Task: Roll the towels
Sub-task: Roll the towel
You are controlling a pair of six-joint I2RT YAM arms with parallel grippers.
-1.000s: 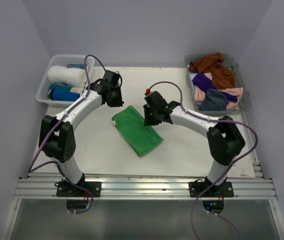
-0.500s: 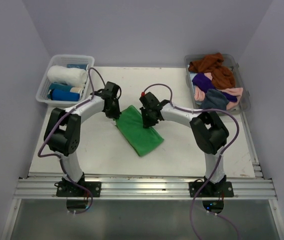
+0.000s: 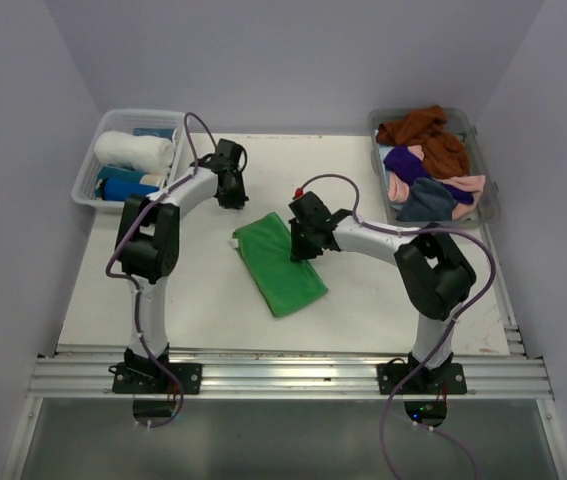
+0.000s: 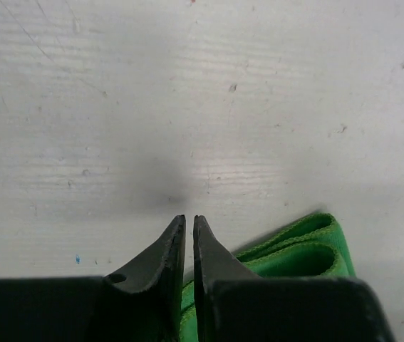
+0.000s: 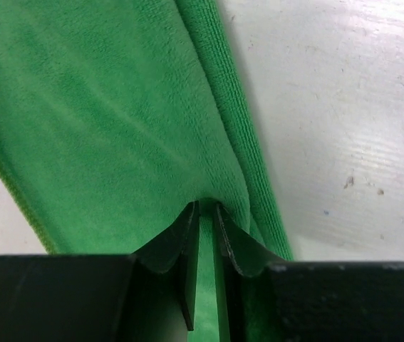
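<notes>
My right gripper (image 5: 202, 208) pinches the unrolled green towel (image 3: 278, 265); my left gripper (image 4: 189, 219) is closed, empty. Some rolled towels (image 3: 135, 150) are done, a heap (image 3: 428, 150) is waiting

The setting is a robotics lab test cell: a cabled left arm (image 3: 153, 250) and right arm (image 3: 433, 270) are bolted to an aluminium rail (image 3: 283, 378) at the edge of a scuffed white table (image 3: 203, 300), boxed in by plain pale walls (image 3: 293, 60), with a green towel (image 3: 275, 268) laid out and loose towels (image 3: 428, 150) in a clear tub (image 3: 491, 205).
</notes>
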